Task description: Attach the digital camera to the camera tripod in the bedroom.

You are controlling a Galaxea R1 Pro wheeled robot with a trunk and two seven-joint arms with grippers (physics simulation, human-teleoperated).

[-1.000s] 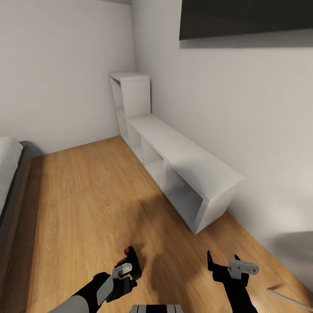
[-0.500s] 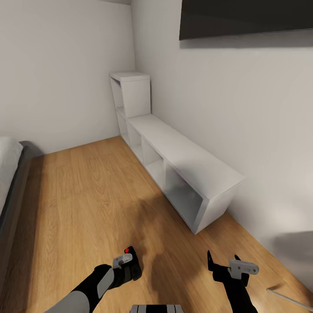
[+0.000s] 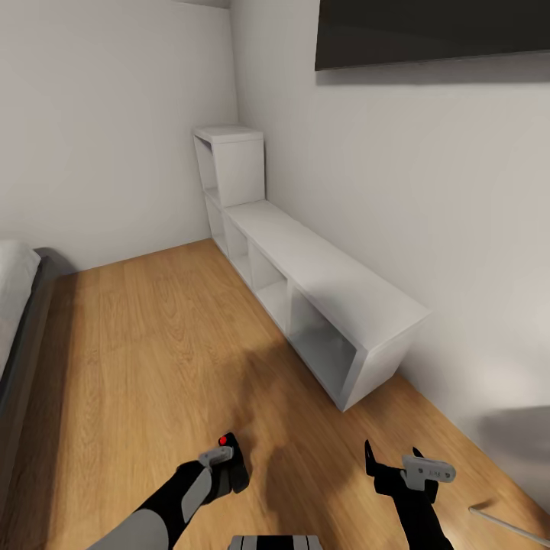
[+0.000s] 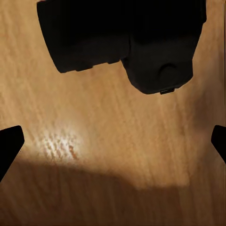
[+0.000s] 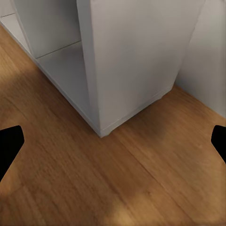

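Low in the head view, the left gripper (image 3: 223,467) is open at the digital camera (image 3: 231,457), red button up; its fingertips (image 4: 9,143) stand wide in the wrist view, so the camera is not held. The right gripper (image 3: 391,461) hangs with jaws apart near the white cube shelving (image 3: 321,302). A silver tripod leg (image 3: 510,522) is cut off.
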